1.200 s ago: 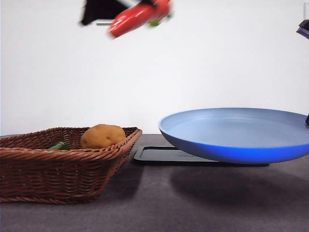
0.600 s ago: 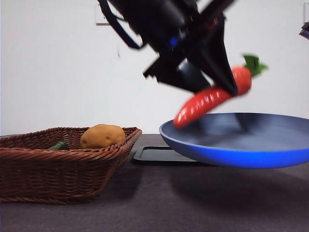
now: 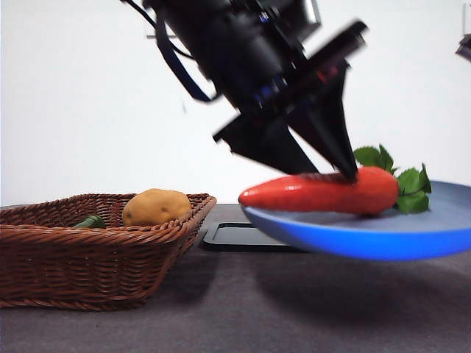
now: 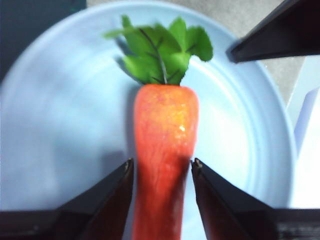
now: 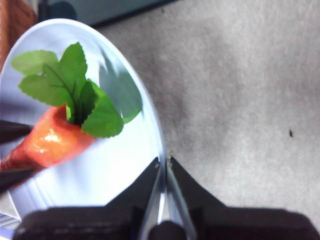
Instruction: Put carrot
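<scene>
The grey counter (image 3: 243,309) spreads wide under everything. Above it a blue plate (image 3: 368,239) hangs in the air, off the surface, its shadow lying below; the right end effector (image 5: 164,165) has its two jaws pinched tight on the plate's rim. From above, the big dark arm slants down to the plate, and its left end effector (image 4: 162,172) sits with one jaw on either side of the carrot (image 3: 324,193), narrowly parted, close against its flanks; I cannot tell if they press it. The carrot lies lengthwise on the plate, its pointed tip past the rim toward the wicker basket (image 3: 88,257), its green leaves toward the plate's middle. The basket holds a tan potato (image 3: 156,207) and a small green vegetable (image 3: 91,221). A black tray (image 3: 239,237) lies flat behind, between basket and plate.
</scene>
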Robot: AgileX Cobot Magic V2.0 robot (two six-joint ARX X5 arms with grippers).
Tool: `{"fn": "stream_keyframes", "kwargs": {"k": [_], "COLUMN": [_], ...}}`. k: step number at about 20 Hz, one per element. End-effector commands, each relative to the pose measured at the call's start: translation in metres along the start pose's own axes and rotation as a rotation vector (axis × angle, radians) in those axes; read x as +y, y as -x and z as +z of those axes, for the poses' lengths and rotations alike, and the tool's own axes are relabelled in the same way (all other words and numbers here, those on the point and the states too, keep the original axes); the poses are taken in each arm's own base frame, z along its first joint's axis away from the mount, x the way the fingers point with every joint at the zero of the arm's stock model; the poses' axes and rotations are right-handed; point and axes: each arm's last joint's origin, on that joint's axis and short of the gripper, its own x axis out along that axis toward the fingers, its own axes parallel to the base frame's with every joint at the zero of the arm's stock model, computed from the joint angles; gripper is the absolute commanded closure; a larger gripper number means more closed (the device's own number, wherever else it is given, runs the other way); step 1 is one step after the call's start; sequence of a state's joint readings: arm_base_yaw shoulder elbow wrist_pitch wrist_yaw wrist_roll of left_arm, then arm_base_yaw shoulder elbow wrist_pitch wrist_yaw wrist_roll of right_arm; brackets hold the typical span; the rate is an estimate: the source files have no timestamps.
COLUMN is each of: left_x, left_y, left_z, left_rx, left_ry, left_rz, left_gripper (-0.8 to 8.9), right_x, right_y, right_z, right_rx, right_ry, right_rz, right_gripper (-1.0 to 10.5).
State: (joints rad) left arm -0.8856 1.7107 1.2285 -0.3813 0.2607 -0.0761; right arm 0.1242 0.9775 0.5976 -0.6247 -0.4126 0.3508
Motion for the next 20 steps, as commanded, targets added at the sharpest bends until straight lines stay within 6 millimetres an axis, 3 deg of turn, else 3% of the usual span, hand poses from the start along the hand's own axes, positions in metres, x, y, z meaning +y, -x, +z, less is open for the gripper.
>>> {"fn": "stream_keyframes", "kwargs": {"k": [1,6,11,16,20], "left_x": [-0.004,-0.007,-0.013,-0.017,-0.015], "left_y": [0.029,0.107,0.171,0.196,0.196], "left_z": [0.013,0.014,0.001,-0.010,-0.013], "left_rx": [-0.081,-0.186,-0.273,-0.285,-0.267], "left_ry": [-0.002,0.012,0.023,0.034,0.049], "left_rz": [0.002,0.036,0.072,0.112,0.184], "left_gripper": [6.03,6.03,6.04,6.04,6.04], "right_x": [0.000,0.001,0.008,0.010,0.005], "right_y": [-0.007,-0.033,-0.066,-0.107,-0.130], "right_z": [0.007,0.043,0.109,0.173,0.196], "right_rx": [0.026,0.026,0.030,0.024,0.032], "right_ry": [-0.009,-0.007,0.012,0.006,-0.017], "right_rz": [-0.002,-0.005,-0.012,-0.012,-0.018], "right_gripper": [9.4,9.4,9.4,9.4,9.4]}}
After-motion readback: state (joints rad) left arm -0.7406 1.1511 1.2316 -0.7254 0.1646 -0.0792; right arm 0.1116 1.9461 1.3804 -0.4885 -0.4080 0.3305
